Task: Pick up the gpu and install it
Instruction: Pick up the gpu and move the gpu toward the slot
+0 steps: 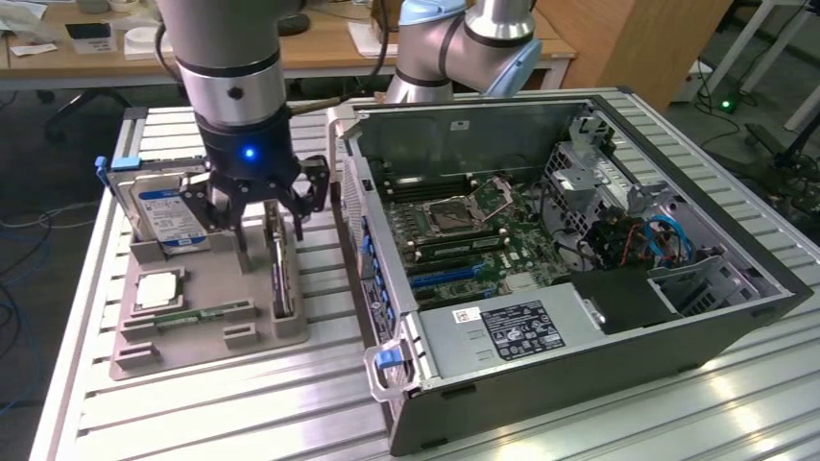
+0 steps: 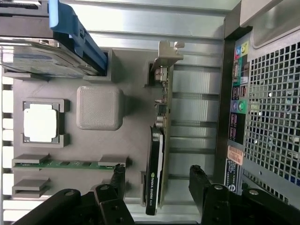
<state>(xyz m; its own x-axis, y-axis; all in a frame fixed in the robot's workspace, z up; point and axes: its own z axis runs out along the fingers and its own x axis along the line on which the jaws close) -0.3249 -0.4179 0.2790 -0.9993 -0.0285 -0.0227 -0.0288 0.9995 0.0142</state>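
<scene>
The gpu point(image 2: 155, 154), a thin dark expansion card with a pale metal bracket strip at one end, stood on edge in a slot along the grey plastic tray's point(image 1: 192, 348) edge nearest the open black computer case point(image 1: 577, 317). The black gripper point(image 1: 256, 206) hung over it, fingers spread wide on either side, holding nothing. The card looked light, stiff and fragile, and best pinched across its flat faces. The tray sat on a slatted aluminium table point(image 1: 230, 413), with a wooden desk point(image 1: 321, 53) behind.

Wide-spread claw point(image 2: 158, 174) astride the edge-standing gpu point(image 2: 160, 126) in grey tray point(image 2: 133, 145)
</scene>
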